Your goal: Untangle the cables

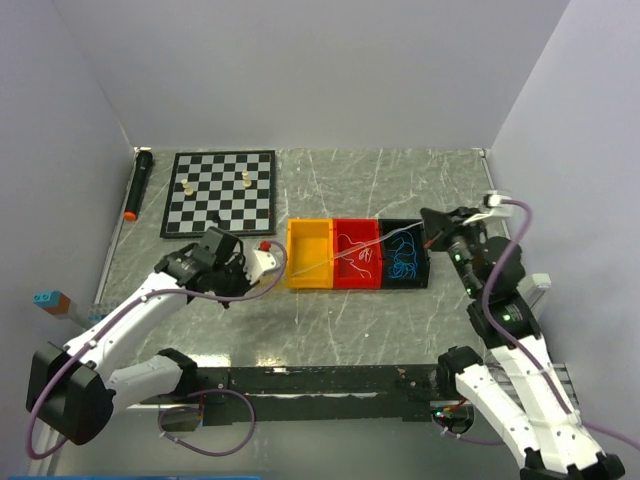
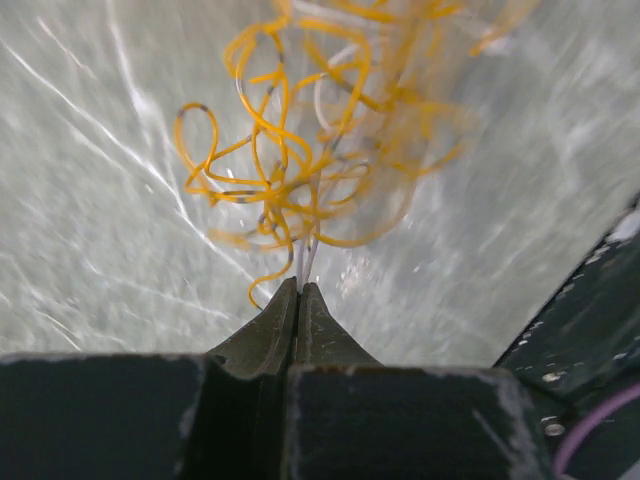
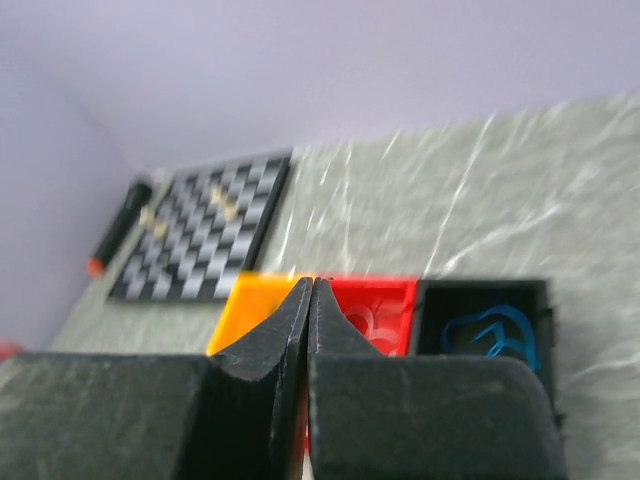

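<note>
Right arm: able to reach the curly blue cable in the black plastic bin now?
Probably yes. The right gripper sits by the right edge of the black plastic bin, and the curly blue cable lies uncovered inside. The gripper is shut, so it must open first.

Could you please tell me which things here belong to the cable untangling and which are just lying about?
Job: yellow cables, held by left gripper; white cables in red bin; blue cables in black bin; right gripper; yellow bin.
Lying about: chessboard; chess pieces; black orange-tipped marker.
</note>
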Robot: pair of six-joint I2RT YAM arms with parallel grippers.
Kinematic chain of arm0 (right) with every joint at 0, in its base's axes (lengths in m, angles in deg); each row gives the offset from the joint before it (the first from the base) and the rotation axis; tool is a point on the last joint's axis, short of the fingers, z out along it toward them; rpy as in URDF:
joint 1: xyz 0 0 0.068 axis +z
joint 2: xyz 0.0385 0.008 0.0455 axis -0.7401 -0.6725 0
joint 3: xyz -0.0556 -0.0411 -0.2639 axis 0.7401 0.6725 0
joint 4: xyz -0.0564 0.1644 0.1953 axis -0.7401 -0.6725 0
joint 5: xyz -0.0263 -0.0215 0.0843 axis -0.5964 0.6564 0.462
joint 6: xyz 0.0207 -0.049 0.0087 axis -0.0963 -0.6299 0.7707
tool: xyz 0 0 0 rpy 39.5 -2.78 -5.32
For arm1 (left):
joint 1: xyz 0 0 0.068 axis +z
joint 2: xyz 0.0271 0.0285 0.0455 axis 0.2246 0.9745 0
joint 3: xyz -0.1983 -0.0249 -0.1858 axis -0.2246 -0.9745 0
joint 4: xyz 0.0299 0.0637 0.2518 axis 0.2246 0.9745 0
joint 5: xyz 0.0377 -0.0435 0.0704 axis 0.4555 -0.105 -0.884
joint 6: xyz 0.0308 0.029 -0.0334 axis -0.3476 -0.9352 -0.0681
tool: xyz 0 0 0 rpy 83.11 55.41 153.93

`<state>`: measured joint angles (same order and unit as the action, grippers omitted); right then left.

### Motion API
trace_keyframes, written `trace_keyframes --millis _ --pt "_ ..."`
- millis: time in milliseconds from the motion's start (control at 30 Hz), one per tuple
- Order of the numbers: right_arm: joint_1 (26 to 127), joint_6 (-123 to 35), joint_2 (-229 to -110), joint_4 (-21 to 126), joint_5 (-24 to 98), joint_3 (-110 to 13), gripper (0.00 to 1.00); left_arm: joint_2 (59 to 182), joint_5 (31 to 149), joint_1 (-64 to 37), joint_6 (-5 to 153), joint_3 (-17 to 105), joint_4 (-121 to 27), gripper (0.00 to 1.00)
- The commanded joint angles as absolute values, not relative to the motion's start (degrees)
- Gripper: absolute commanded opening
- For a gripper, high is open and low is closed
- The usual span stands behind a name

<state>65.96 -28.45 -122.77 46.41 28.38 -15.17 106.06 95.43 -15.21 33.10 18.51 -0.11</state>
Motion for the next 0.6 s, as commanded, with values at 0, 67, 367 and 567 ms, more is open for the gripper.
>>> trace_keyframes --millis 0,67,367,567 --pt "63.0 -29.1 -121.4 44.3 20.6 -21.2 0.00 106.9 86.6 -15.3 29.2 13.6 -1.4 0.01" --pt "62.6 -29.1 -120.7 43.4 17.8 -22.8 0.00 106.8 84.7 -15.3 28.2 11.2 -2.5 0.01" --pt "61.2 -30.8 -120.4 43.2 17.6 -31.7 0.00 107.5 78.7 -15.3 25.7 4.2 -7.3 0.01" --pt "61.2 -32.6 -120.0 42.4 14.4 -35.5 0.00 106.2 75.5 -15.2 24.3 -0.1 -10.4 0.01"
